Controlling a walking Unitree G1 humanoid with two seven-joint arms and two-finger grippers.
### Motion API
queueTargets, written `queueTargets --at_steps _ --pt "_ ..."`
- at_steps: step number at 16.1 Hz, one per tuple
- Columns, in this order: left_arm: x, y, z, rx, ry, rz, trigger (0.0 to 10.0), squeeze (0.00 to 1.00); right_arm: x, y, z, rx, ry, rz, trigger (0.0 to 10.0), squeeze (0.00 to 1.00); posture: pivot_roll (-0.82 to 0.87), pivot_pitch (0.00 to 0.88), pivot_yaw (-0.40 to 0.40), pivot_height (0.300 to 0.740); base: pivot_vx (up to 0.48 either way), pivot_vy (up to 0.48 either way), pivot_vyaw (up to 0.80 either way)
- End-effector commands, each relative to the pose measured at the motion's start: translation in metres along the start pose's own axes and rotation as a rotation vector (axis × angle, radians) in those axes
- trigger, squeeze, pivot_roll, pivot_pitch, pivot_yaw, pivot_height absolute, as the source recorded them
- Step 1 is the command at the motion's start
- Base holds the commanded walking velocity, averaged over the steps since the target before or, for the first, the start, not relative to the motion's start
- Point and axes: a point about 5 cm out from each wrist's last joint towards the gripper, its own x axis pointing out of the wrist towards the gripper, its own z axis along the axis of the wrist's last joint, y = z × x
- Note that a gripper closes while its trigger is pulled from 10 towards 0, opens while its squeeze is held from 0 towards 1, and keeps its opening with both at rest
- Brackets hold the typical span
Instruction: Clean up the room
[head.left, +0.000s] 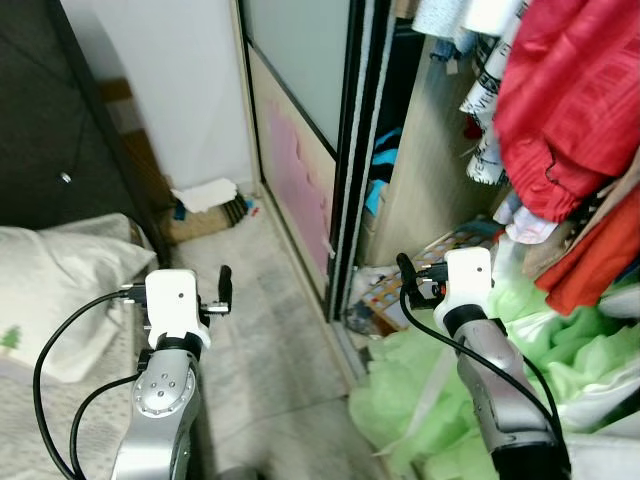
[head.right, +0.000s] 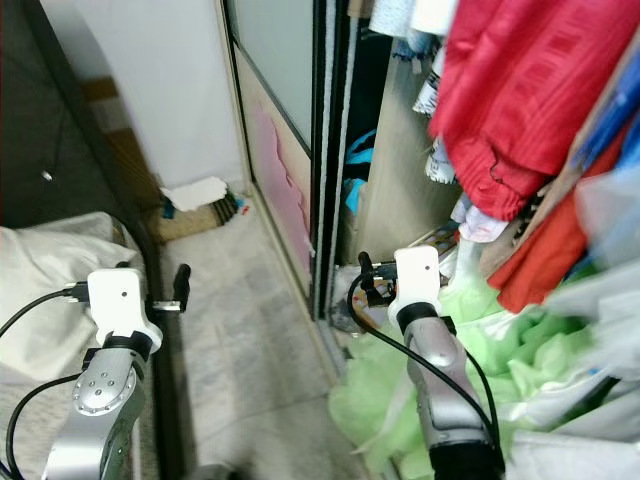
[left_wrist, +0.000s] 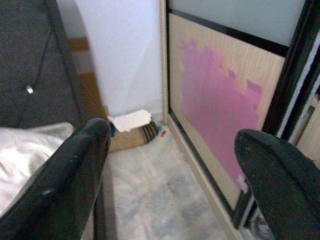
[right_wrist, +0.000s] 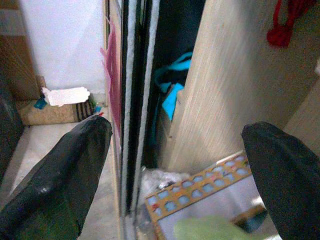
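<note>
Both arms are raised in front of the robot, which faces an open sliding-door wardrobe (head.left: 300, 150) on the right of a narrow strip of floor (head.left: 260, 330).

The left gripper (left_wrist: 170, 165) has its two black fingers spread wide and holds nothing. It hangs over the near left floor, beside the bed (head.left: 60, 290), and looks along the floor toward the far wall.

The right gripper (right_wrist: 175, 165) is likewise spread wide and empty. It sits at the wardrobe opening, just right of the door track.

Items judged to need tidying:
- A light green cloth (head.left: 420, 380), heaped on the floor at the wardrobe mouth, near and right. It lies directly below and around the right forearm.
- A patterned board or box (right_wrist: 210, 190) (coloured dots, orange edge), lying flat just ahead of the right fingers, with a fold of the green cloth over its near edge. Its long axis runs from near left to far right.
- A white paper (head.left: 205, 193) on a low brown object at the far wall, well apart from either gripper.

Red garments (head.left: 570, 100) hang above the green heap.

The governing relation: the green cloth and the board both lie ahead of and below the right gripper, so the right arm is clearly nearer. The left arm is separated from them by the door track. A downward, slightly forward reach by the right arm appears sufficient.
</note>
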Motion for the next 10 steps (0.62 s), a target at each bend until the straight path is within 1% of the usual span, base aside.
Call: queueTargets --at_steps 1,3,5,7,8,10 --pt "0.0003 -0.0011 0.0033 -0.009 -0.016 0.014 10.0 0.00 0.0026 -0.0008 0.0033 -0.009 -0.001 0.020 10.0 0.00 -0.01 0.000 -0.064 0.740 0.000 0.000 0.00" --pt "-0.0018 -0.0052 0.0016 0.023 -0.013 0.037 10.0 0.00 0.0076 0.0002 0.0049 -0.019 0.001 0.043 10.0 0.00 0.00 0.000 -0.077 0.740 0.000 0.000 0.00" --pt "-0.0013 -0.0021 -0.0012 0.043 0.000 0.036 10.0 0.00 0.0063 0.0034 0.0074 0.003 -0.012 0.038 10.0 0.00 -0.01 0.000 -0.052 0.740 0.000 0.000 0.00" --pt "-0.0012 0.0007 -0.0017 0.041 0.007 0.033 10.0 0.00 0.0041 0.0037 0.0090 0.024 -0.023 0.019 10.0 0.00 -0.01 0.000 -0.029 0.740 0.000 0.000 0.00" --pt "-0.0011 -0.0001 -0.0014 0.029 0.009 0.015 10.0 0.00 0.0028 0.0032 0.0093 0.031 -0.027 0.008 10.0 0.00 -0.01 0.000 -0.021 0.740 0.000 0.000 0.00" --pt "-0.0001 -0.0022 -0.0023 0.043 0.019 0.004 10.0 0.00 0.0025 0.0008 0.0076 0.054 -0.026 -0.017 10.0 0.00 -0.01 0.000 0.001 0.740 0.000 0.000 0.00"
